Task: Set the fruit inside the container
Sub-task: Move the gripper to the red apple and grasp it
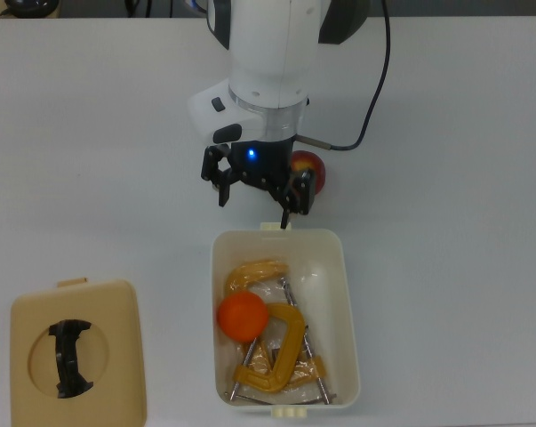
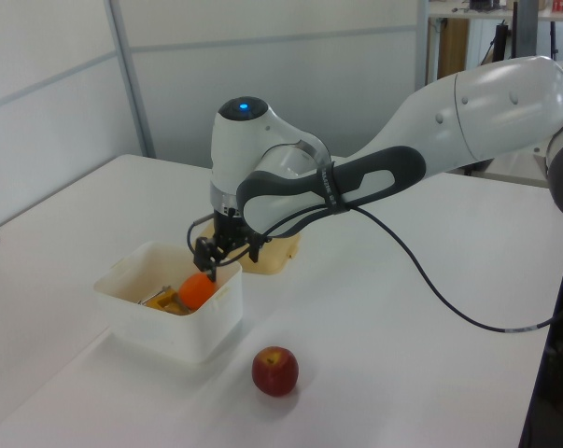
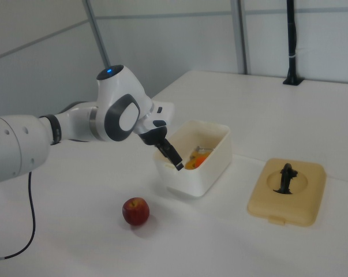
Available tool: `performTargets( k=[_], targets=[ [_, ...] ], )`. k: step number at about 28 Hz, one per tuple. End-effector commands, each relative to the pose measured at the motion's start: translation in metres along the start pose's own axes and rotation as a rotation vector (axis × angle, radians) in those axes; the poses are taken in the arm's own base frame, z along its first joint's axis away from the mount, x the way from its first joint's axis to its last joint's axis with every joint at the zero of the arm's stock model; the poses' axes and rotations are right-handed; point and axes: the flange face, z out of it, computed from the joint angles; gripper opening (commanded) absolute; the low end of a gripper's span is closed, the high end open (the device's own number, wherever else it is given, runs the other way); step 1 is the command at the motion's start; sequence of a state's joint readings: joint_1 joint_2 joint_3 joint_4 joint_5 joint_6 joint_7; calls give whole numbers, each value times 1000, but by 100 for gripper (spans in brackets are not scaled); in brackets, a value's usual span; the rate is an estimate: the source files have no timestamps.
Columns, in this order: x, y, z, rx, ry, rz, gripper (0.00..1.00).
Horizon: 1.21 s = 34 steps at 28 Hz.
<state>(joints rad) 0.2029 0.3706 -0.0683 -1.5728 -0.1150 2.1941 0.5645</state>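
Observation:
The orange fruit (image 1: pixel 243 318) lies inside the cream-white container (image 1: pixel 348 302), resting against the yellow clamps (image 1: pixel 279 360). It also shows in the bin in the left view (image 2: pixel 197 290) and the right view (image 3: pixel 199 160). The red apple (image 1: pixel 310 168) sits on the table beyond the container's upper end in the top view, partly hidden behind the arm. It stands free in the left view (image 2: pixel 275 371) and the right view (image 3: pixel 136 211). My gripper (image 1: pixel 254 206) hangs open and holds nothing, just above that end of the container (image 2: pixel 160 331).
A flat tan lid (image 1: pixel 78 363) with a black handle lies on the table at the top view's lower left. The arm's black cable (image 1: pixel 374 80) trails across the table at the top view's upper right. Yellow clamps fill much of the bin's floor.

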Motion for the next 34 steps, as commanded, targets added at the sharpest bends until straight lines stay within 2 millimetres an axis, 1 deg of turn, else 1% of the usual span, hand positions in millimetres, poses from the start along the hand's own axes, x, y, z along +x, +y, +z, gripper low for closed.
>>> performTargets(
  k=[1,3,5,6,9,10,11,13,15,16,18,21,23,29,31,33,34],
  targets=[
    [-27,-11,-14,-4,-144,-162,100],
    [-34,-14,-16,-9,-173,-187,100],
    [-45,-25,-17,-12,-196,-212,100],
    [-56,-34,-13,-17,-217,-231,100],
    [-71,-45,-5,-27,-239,-258,100],
    [-76,-47,0,-33,-245,-266,100],
    [-87,-51,9,-47,-259,-283,100],
    [-96,-53,18,-61,-270,-299,100],
    [-102,-56,23,-69,-263,-317,100],
    [-107,-57,30,-77,-261,-329,100],
    [-112,-58,36,-80,-261,-338,100],
    [-116,-55,44,-87,-257,-345,100],
    [-123,-53,55,-100,-255,-359,100],
    [-135,-47,75,-123,-246,-388,100],
    [-141,-49,80,-127,-246,-399,100],
    [-152,-51,88,-133,-244,-422,100],
    [-153,-50,90,-134,-241,-422,100]
  ],
)
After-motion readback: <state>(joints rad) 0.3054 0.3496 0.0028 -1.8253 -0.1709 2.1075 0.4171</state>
